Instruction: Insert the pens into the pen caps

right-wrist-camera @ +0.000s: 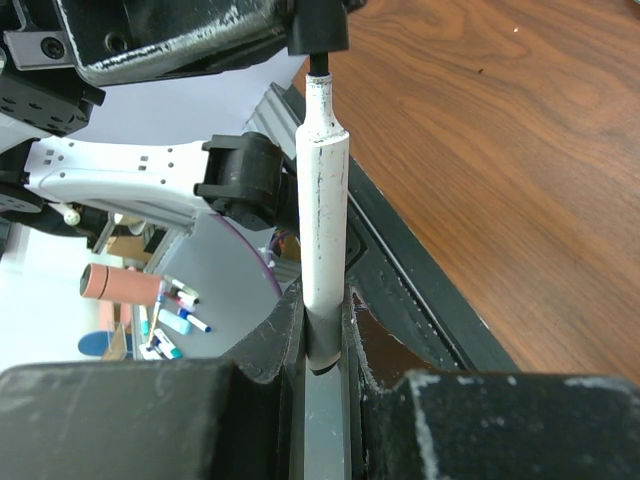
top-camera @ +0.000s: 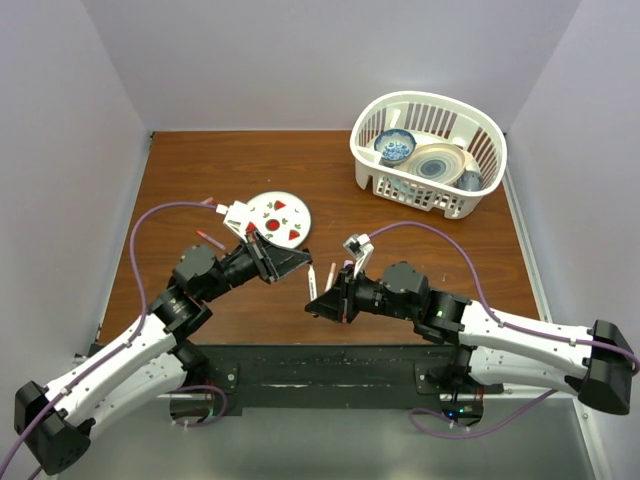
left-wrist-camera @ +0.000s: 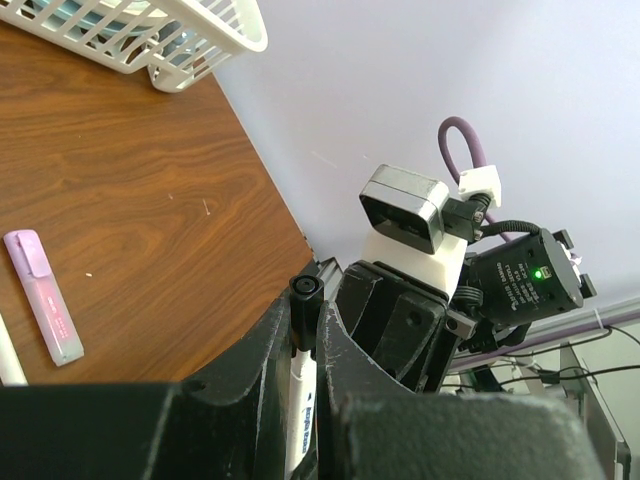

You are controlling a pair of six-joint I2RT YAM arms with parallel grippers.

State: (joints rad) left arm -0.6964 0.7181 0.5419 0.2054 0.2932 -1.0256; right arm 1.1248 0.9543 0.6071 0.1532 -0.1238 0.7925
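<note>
**Stock on my screens, largest first**

1. Table (top-camera: 400, 338): brown wood, and everything else sits on it.
2. Basket (top-camera: 372, 172): white plastic at the far right, with dishes (top-camera: 435, 165) inside. It has no part in my job.
3. Plate (top-camera: 300, 215): white with a strawberry print, just beyond the left arm. Also idle.
4. Left gripper (left-wrist-camera: 305, 315): jaws clamped on the dark cap (right-wrist-camera: 320, 25), held in the air above the middle of the table. Behind the cap I see a white printed length between the fingers, and I cannot tell what it belongs to.
5. Right gripper (right-wrist-camera: 322, 305): jaws clamped on the lower barrel of the white pen (right-wrist-camera: 322, 200), which points straight at the left gripper.
6. White pen, detail: the thin dark nib is at the mouth of the dark cap. I judge it aligned and just entering, with the barrel shoulder well short of the cap, so this pairing is not yet seated.
7. Pale pink pen (left-wrist-camera: 45, 300): lying flat on the wood between the two arms, in neither gripper. I cannot tell whether the paler end is a fitted cap.
8. Loose white pen (top-camera: 312, 278): it appears to lie just beside the pink one, unheld.
9. Reddish pen (top-camera: 211, 240): thin, lying on the table left of the left arm, unheld. I can't make out a cap on it.

**Progress, as I judge it:** the first insertion is under way and I can confirm none as finished. The loose pens remain.
</note>
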